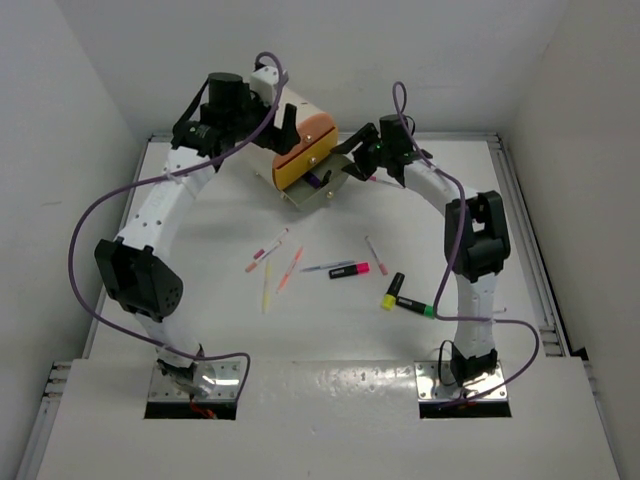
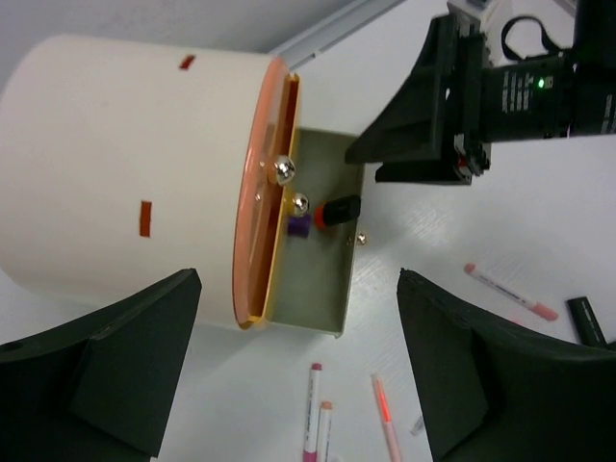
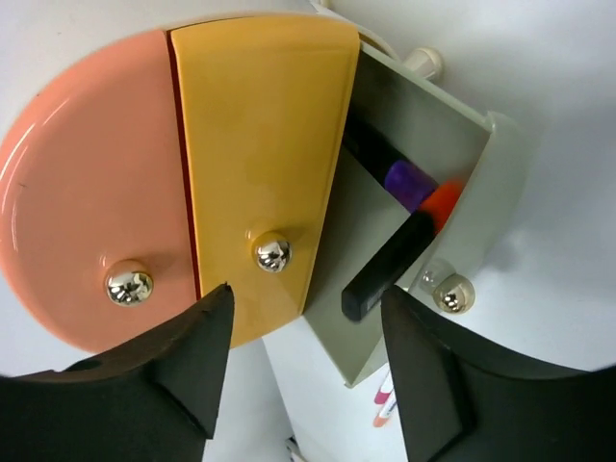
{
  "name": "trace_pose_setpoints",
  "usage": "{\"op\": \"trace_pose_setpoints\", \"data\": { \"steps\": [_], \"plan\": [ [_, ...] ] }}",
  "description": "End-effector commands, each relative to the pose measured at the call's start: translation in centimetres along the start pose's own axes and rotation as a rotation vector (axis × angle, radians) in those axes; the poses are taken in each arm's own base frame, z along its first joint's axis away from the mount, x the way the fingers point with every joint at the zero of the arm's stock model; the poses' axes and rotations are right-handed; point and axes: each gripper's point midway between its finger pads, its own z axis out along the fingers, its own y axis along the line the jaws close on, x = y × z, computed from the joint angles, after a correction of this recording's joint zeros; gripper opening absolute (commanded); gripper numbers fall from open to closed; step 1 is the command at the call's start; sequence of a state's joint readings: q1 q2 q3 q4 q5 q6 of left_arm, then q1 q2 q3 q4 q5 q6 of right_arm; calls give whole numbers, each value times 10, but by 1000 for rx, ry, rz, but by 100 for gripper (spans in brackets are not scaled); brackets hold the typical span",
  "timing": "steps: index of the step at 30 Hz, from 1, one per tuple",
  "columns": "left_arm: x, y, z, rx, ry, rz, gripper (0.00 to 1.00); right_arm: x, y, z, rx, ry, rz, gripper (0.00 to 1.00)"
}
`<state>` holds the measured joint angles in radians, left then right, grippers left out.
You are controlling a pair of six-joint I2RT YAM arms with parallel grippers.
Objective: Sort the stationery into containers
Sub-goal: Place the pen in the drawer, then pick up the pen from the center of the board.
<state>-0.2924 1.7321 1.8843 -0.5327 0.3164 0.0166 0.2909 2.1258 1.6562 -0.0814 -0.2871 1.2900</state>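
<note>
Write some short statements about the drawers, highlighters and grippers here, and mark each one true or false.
1. One drawer is open. True.
2. It is empty. False: it holds a purple-capped highlighter and an orange-capped highlighter.
3. The right gripper grips a pen. False: it is open and holds nothing.
4. A pink-capped highlighter lies on the table. True.

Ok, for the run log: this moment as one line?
left gripper: open, by cabinet | right gripper: open, facing open drawer | drawer: purple-capped highlighter, orange-capped highlighter | table: pens, highlighters unsorted
</note>
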Motion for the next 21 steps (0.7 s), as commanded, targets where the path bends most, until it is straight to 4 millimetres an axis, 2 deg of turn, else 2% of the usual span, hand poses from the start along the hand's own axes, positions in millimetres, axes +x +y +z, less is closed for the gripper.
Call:
{"op": "trace_pose_setpoints", "data": {
  "steps": [1,3,4,5,6,7,8,9,10,11,12,13,14,15,17,18,19,20,21],
  "plan": [
    [-17,-6,-23,18,-66,12,90,-5,25,-4,-57,-21,-5,63],
    [-6,-14,-21,58,-52,24,88,-9,32,-15,-81,-21,-14,63],
    [-4,-27,-22,87,-42,57,86,-12,33,-20,-88,-23,-20,61],
    [7,-35,-20,110,-15,77,83,-15,37,-27,-110,-16,-29,59],
    [15,-47,-19,142,6,109,81,-27,37,-37,-122,-33,-30,57],
    [24,-60,-21,176,35,135,79,-35,48,-55,-148,-53,-39,56],
    [44,-84,-17,237,76,189,74,-38,44,-64,-153,-49,-42,55],
    [55,-96,-18,268,99,220,71,-57,47,-85,-172,-92,-66,53],
    [66,-115,-16,309,121,280,66,-63,36,-93,-158,-102,-63,53],
    [79,-124,-13,325,151,298,64,-70,32,-102,-158,-118,-75,52],
    [102,-132,-8,345,211,307,62,-88,21,-115,-150,-152,-112,51],
    [114,-148,-5,371,238,333,59,-90,13,-128,-134,-161,-128,50],
    [124,-156,-2,388,265,342,58,-102,-1,-138,-108,-183,-150,49],
    [144,-168,7,408,317,363,58,-107,-14,-156,-94,-192,-152,48],
    [166,-182,20,440,371,382,59,-111,-39,-174,-38,-190,-257,48],
    [171,-192,23,457,380,403,62,-98,-62,-180,36,-143,-263,48],
    [181,-195,33,459,406,413,63,-95,-70,-193,68,-142,-391,48],
    [188,-200,36,471,421,419,63,-87,-80,-199,99,-114,-424,47],
    [190,-210,39,490,429,449,65,-73,-107,-204,169,-72,-414,47]
  ]
}}
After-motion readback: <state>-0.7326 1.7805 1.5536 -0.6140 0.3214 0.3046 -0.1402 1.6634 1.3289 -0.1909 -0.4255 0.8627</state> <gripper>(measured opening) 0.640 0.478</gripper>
